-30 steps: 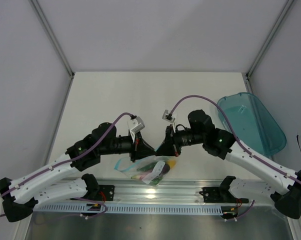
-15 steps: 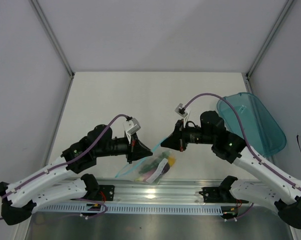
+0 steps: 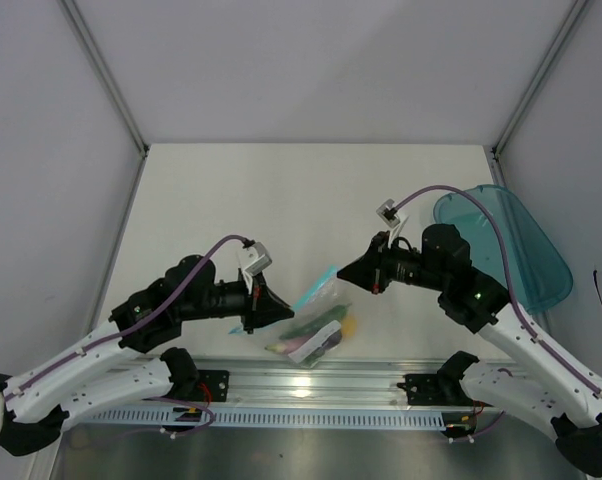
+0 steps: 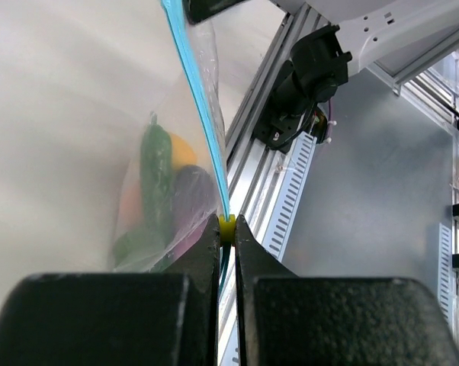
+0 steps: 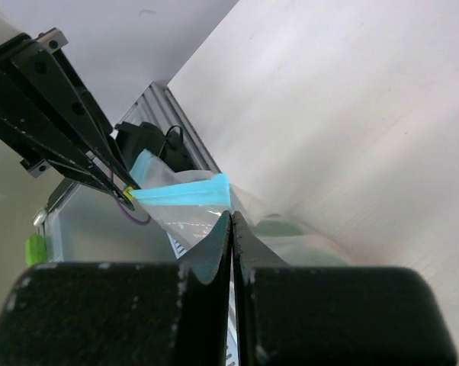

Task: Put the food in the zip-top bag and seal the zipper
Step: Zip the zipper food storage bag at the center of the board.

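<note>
Near front rail (image 3: pixel 381 375), left gripper (image 3: pixel 273 306) and right gripper (image 3: pixel 343 272) drawn apart since a second ago. Left jaw pair clamped on zipper (image 3: pixel 316 288), right pair shut just off its end. Food (image 4: pixel 157 179) inside bag (image 3: pixel 316 335); I judge seal nearly run.

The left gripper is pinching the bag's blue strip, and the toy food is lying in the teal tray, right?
Not quite: the toy food is inside the zip-top bag, not the teal tray, as the left wrist view shows. The left gripper does pinch the blue zipper.
</note>
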You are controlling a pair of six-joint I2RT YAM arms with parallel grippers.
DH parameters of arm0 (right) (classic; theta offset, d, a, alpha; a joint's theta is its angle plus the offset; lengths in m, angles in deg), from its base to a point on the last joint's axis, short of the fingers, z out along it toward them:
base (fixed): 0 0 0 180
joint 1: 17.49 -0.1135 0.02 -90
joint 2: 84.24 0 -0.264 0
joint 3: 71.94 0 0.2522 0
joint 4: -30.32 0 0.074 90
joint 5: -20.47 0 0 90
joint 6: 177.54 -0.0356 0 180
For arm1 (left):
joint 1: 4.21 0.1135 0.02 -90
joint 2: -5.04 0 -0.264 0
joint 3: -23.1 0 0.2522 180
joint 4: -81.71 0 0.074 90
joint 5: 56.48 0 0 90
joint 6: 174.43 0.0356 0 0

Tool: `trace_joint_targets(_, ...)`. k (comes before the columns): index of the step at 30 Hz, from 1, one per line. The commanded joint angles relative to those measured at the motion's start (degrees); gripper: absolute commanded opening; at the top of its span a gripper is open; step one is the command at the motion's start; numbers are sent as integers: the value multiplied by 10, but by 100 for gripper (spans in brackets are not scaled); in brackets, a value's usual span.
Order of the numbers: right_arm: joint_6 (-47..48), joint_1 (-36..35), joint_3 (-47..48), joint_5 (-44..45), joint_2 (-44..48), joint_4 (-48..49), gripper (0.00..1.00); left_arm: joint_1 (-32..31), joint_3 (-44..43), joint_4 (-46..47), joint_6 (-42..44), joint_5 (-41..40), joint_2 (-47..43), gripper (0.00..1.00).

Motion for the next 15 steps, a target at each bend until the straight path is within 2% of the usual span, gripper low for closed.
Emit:
trace_joint_targets(1,-6,14,-3,56,19,9,0,1,-12,-40,-3,-2,-14,1)
trace_joint_targets(4,1,19,-6,47,18,7,0,1,-12,-43,-3,0,-14,1)
trace_joint_targets(8,37,23,6,-87,2,10,1,1,-11,-37,-2,9,-12,1)
trace_joint_targets(9,43,23,11,-104,3,15,22,1,-14,-37,-1,14,-10,1)
trace_joint_targets(12,87,23,46,-144,-18,-24,60,1,-21,-37,2,22,-7,1)
trace_joint_targets(15,143,22,117,-191,-76,-105,68,1,-25,-38,6,29,-4,0)
